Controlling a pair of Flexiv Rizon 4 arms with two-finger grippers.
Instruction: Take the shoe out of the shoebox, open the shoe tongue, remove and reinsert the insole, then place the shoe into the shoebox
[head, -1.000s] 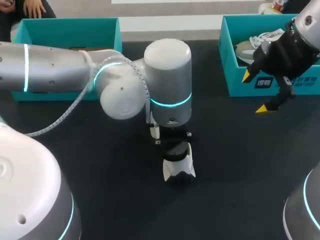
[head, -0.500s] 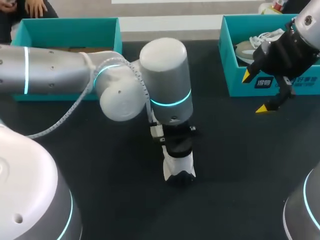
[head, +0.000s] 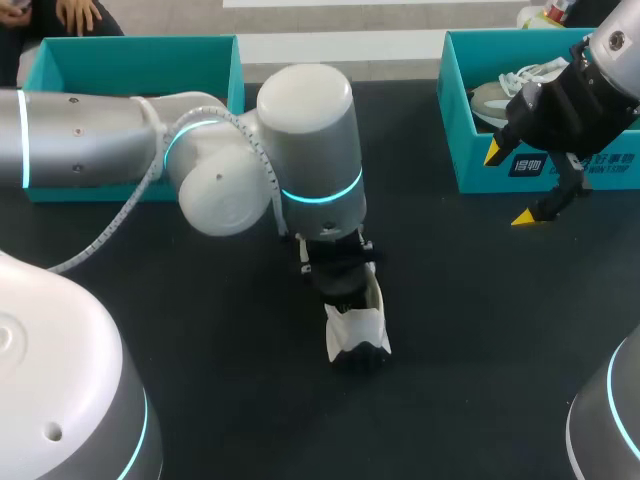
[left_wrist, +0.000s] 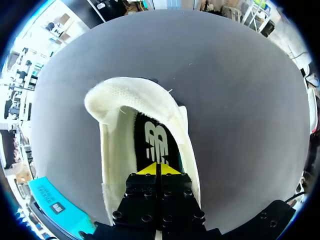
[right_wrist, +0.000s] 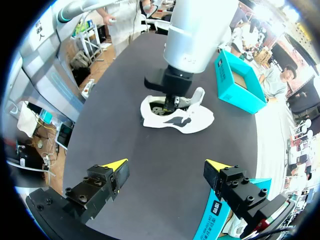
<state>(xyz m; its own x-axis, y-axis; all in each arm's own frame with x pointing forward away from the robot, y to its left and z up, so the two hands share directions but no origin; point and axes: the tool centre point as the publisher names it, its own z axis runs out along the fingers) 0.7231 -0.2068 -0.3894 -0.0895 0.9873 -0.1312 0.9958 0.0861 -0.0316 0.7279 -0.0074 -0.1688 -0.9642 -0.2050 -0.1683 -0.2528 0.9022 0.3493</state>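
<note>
**Left arm.** The left arm (head: 150, 150) comes in across the tabletop (head: 480, 330) to its middle, with the wrist pointing straight down. The left gripper (left_wrist: 157, 169) is inside the opening of the white shoe (head: 357, 325). Its fingers are pressed together, the yellow tips meeting just above the black insole (left_wrist: 155, 140). Whether a fold of the insole is pinched between them cannot be told.

**Shoe.** It rests on the tabletop near the centre, outside both boxes. The heel collar and tongue are spread wide, so the insole shows along the inside.

**Right arm.** The right gripper (head: 512, 185) hangs above the tabletop, just in front of the teal shoebox (head: 475, 165) at the right rear. Its fingers are spread wide and hold nothing. In the right wrist view the shoe and the left gripper lie well ahead of these fingers.

**Boxes.** The right shoebox holds a second shoe (head: 495, 95), pale with white laces. A second teal box (head: 140, 60) stands at the left rear, partly behind the left arm.
</note>
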